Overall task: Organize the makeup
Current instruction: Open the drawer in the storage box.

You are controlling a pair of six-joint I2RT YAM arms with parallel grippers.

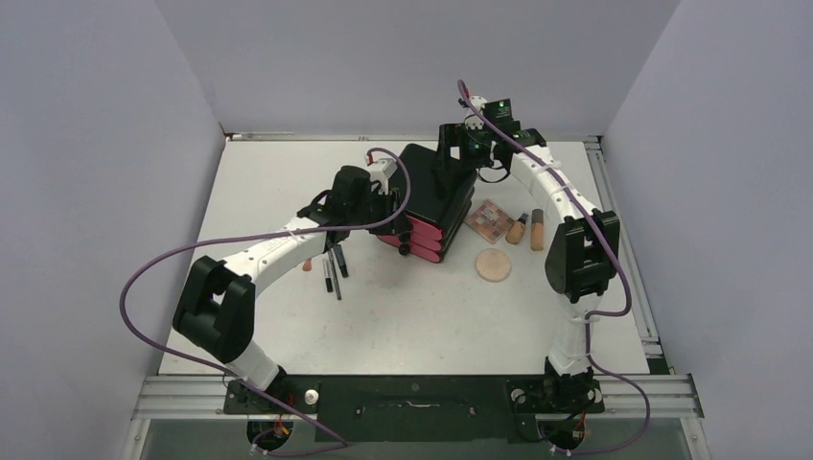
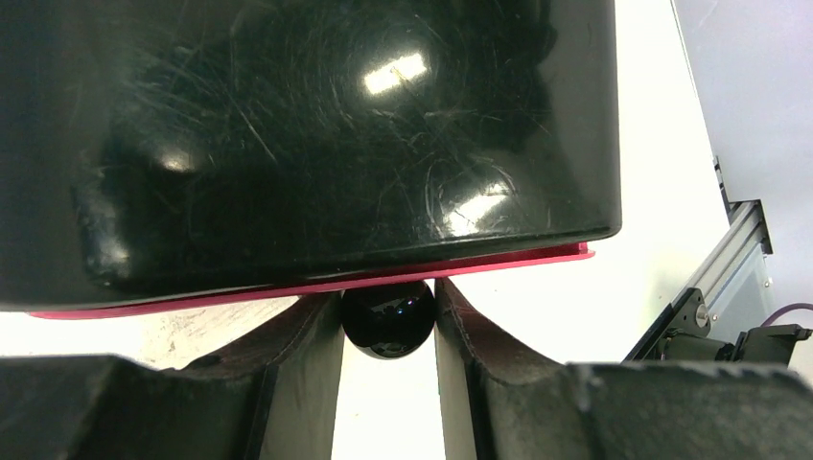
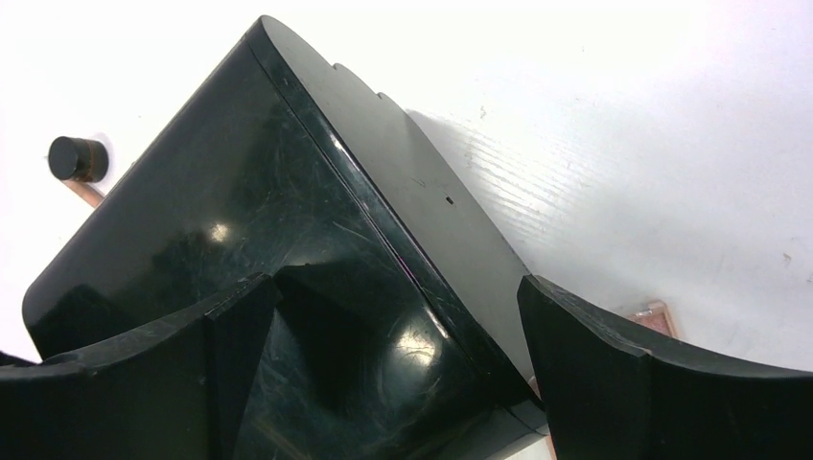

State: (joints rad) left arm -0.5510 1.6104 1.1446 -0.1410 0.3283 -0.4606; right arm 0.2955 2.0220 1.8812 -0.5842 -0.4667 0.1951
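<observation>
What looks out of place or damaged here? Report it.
The black cabinet sits skewed to the edges of the table, and its glossy top is covered in fine scratches. Nothing looks spilled.

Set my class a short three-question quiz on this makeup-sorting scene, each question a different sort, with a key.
1. True or false: the left gripper has its jaws on either side of a drawer knob on the black cabinet.
2. In the top view, on which side of the cabinet do the eyeshadow palette, peach disc and tubes lie? A) left; B) right; C) behind it.
3. Fill in: the right gripper has its jaws ____ at the cabinet.
Key: 1 true; 2 B; 3 open.
</observation>
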